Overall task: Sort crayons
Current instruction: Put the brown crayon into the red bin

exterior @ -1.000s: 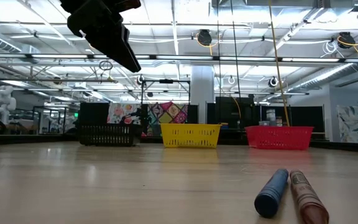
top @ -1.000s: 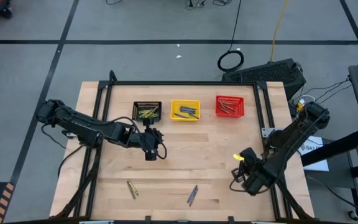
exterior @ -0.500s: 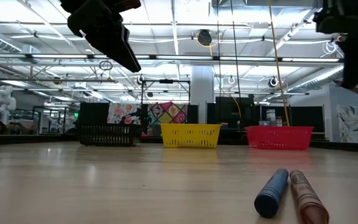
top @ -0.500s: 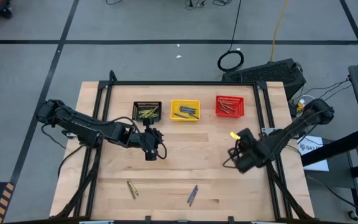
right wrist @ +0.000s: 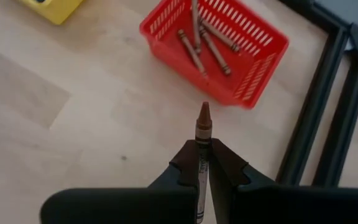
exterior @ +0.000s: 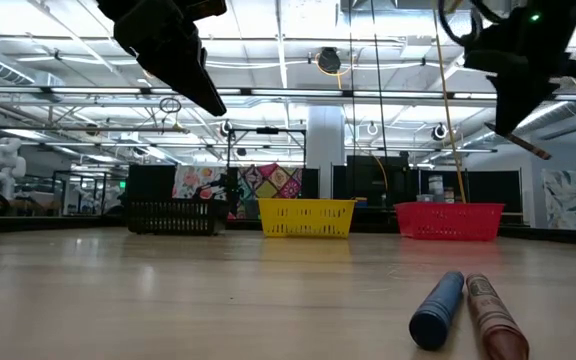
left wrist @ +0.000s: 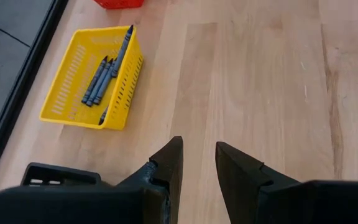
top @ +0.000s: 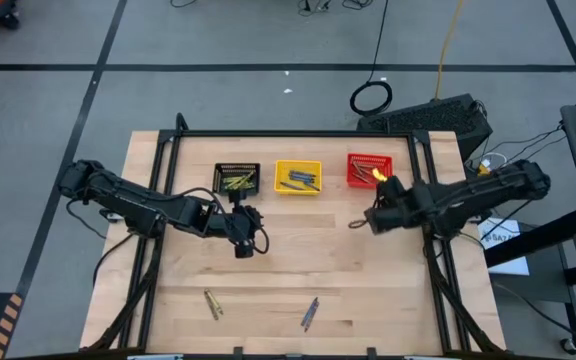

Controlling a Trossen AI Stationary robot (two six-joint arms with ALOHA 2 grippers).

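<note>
- right gripper (right wrist: pixel 202 163) pinched on a brownish-red crayon (right wrist: pixel 202 127), right of centre in the high view, near the red basket (right wrist: pixel 253 68)
- left gripper (left wrist: pixel 198 163) slightly parted, empty, centre-left; loose crayons (top: pixel 310 312) along the desk's (top: pixel 308 260) lower edge

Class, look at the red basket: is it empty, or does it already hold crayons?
It holds crayons. The right wrist view shows several brownish-red crayons lying inside the red basket, while the right gripper, shut on another brown crayon, is near it.
</note>
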